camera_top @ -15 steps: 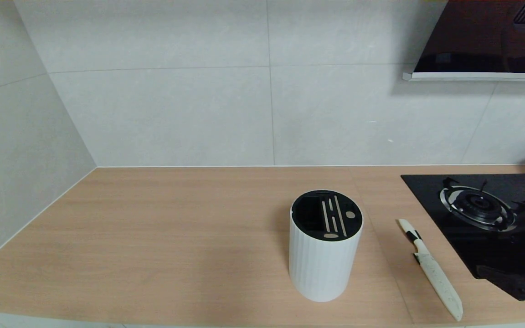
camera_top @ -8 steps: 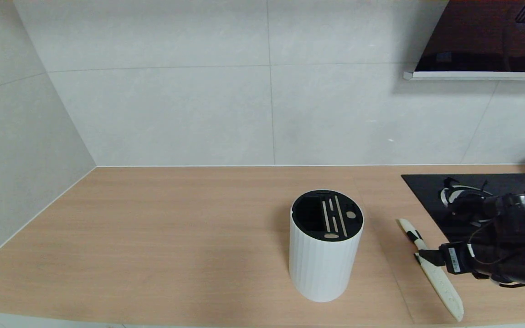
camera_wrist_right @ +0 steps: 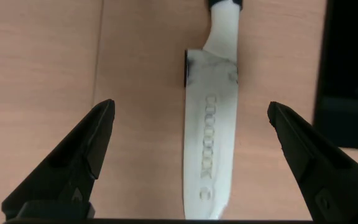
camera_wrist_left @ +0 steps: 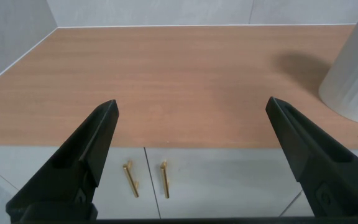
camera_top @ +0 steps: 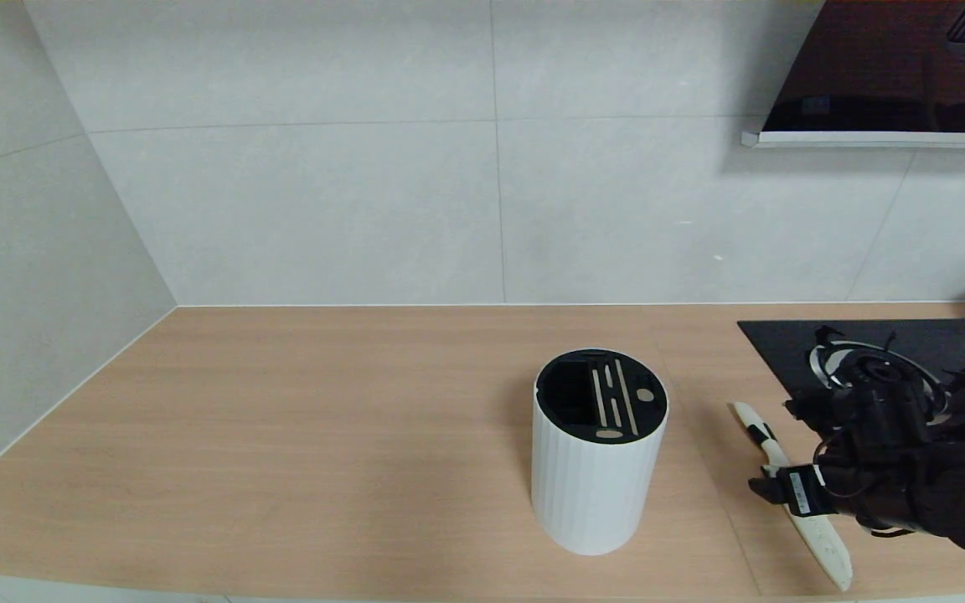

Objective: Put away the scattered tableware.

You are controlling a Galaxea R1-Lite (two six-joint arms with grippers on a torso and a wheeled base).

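A white knife (camera_top: 826,544) with a black band on its handle lies flat on the wooden counter, right of a white ribbed knife holder (camera_top: 598,469) with a black slotted top. My right gripper (camera_top: 784,494) hangs over the knife near where blade meets handle. In the right wrist view the right gripper (camera_wrist_right: 190,109) is open, its fingers either side of the blade (camera_wrist_right: 211,143) and apart from it. My left gripper (camera_wrist_left: 191,106) is open and holds nothing, at the counter's front edge, with the holder (camera_wrist_left: 356,68) off to one side.
A black gas cooktop (camera_top: 784,343) with a burner (camera_top: 868,360) lies right of the knife, under a dark range hood (camera_top: 885,75). Tiled walls close the back and left. Cabinet doors with gold handles (camera_wrist_left: 131,179) sit below the counter edge.
My right arm has come in from the lower right corner and now sits over the knife. The knife and the holder have stayed put.
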